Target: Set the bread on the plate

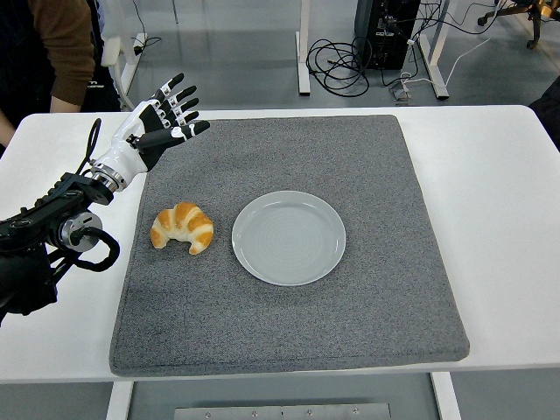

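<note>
Bread (pixel 183 227) is seen on the grey mat (pixel 289 324), just left of the plate (pixel 289 237); left hand (pixel 157 125) is held above, fingers (pixel 178 85) spread, empty

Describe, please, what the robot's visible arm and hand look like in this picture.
The left arm is black, built of jointed segments with a round silver-grey joint cap and a black cable looping beside it. The left hand has a white shell over the back, a silver wrist ring, and black fingers with white patches at the knuckles.

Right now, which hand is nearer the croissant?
Left. The left hand hovers open beyond the croissant, above the mat's far-left corner. The right hand isn't in view.
</note>
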Motion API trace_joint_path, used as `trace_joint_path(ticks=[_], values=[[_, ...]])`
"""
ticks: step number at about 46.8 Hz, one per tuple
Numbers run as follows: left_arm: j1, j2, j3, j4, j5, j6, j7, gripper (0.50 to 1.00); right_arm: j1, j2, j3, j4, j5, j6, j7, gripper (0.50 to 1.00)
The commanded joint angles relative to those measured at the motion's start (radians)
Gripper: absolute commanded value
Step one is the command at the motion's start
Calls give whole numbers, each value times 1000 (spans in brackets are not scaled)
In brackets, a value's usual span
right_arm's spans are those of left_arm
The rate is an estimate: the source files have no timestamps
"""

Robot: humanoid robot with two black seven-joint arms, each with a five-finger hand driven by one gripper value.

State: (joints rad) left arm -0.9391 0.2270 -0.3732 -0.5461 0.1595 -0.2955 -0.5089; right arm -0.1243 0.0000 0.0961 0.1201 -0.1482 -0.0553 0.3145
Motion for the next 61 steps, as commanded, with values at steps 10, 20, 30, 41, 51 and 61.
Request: trace_joint_path(ticks=[10,20,30,41,51,61], values=[[0,0,0,0,0,-7,-3,969,0,0,1,1,-1,0,0,1000],[2,-2,0,0,0,-7,-2,969,0,0,0,0,-1,0,0,1000],[0,-2,2,0,2,4,0,969,0,0,1,1,1,0,0,1000],[-1,-2,5,0,2,4,1,968,0,0,1,0,-1,0,0,1000],[-3,-2,8,0,3,4,1,968,0,0,-1,0,1,0,0,1000],[-17,9,16,-17,5,1,6,966,0,0,-1,0,-1,0,0,1000]])
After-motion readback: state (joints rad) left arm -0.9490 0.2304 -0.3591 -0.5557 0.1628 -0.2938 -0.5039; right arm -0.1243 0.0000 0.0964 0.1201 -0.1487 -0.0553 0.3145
